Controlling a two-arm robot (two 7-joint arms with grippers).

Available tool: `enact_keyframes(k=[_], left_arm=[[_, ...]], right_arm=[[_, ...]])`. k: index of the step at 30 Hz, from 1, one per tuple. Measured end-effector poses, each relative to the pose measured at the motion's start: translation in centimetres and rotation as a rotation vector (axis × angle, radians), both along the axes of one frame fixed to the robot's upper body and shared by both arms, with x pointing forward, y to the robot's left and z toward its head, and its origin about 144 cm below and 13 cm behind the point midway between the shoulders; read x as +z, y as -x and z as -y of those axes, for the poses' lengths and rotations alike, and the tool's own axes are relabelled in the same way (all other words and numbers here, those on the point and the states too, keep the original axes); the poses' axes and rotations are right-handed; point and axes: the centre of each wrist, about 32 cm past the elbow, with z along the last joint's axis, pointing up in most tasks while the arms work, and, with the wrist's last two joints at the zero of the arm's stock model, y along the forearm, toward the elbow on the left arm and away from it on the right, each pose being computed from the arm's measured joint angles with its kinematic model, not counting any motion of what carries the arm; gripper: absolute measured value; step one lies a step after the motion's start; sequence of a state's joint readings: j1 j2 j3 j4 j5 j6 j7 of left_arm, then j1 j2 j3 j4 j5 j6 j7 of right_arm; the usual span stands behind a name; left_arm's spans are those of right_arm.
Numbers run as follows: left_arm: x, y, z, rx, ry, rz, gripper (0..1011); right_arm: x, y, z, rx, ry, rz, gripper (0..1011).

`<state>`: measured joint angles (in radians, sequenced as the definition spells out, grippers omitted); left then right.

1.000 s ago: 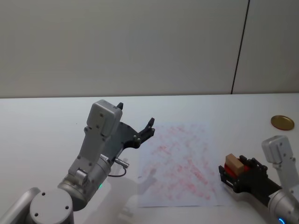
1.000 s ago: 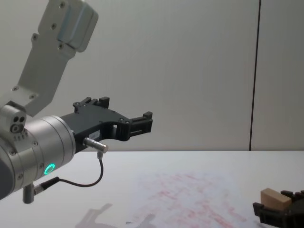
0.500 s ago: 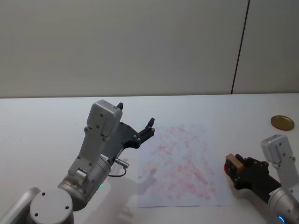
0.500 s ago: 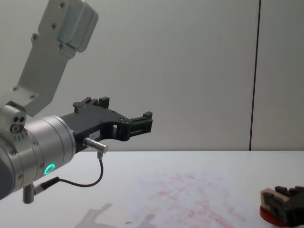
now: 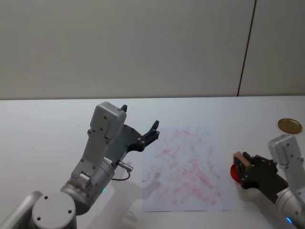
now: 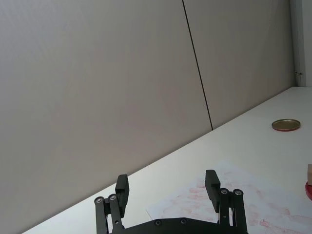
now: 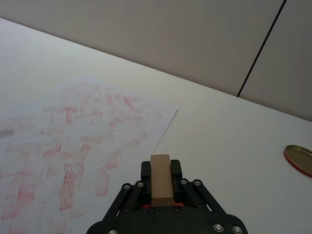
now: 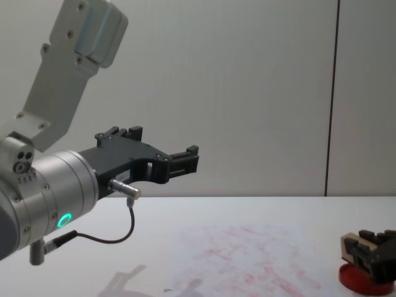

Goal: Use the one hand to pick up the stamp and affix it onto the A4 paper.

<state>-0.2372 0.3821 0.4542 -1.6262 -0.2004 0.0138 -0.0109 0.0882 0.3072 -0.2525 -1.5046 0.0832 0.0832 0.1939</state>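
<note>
Head view: the right end effector [image 5: 244,164] is clamped on the stamp [image 5: 241,161], just off the right edge of the paper [image 5: 190,167], over a red pad [image 5: 233,172]. The left end effector [image 5: 139,118] hangs raised off the paper's left edge. Left wrist view: its fingers stand apart, empty. Right wrist view: the stamp sits upright between the jaws. Chest view: whether it touches the pad I cannot tell. The block looks light, stiff and smooth, so gripping opposite side faces, inked face free, seems right.

Lab: bare white table [image 5: 43,124], plain panelled wall [image 5: 143,47].
</note>
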Motion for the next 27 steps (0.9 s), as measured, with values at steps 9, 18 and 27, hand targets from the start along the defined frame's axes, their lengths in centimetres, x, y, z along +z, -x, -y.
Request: enact_keyframes(k=[9,18,27], left_arm=[[0.0,0.0,0.0,0.000,0.000,0.000,993],[0.0,0.0,0.0,0.000,0.000,0.000,993],[0.0,0.0,0.0,0.000,0.000,0.000,993]], right_arm=[[0.3,-0.1,-0.5,0.036,-0.052,0.017,218],[0.6,-0.3,-1.5,0.082,-0.131,0.004,219],[0.2,-0.5,-2.5,0.114,-0.175,-0.044,218]])
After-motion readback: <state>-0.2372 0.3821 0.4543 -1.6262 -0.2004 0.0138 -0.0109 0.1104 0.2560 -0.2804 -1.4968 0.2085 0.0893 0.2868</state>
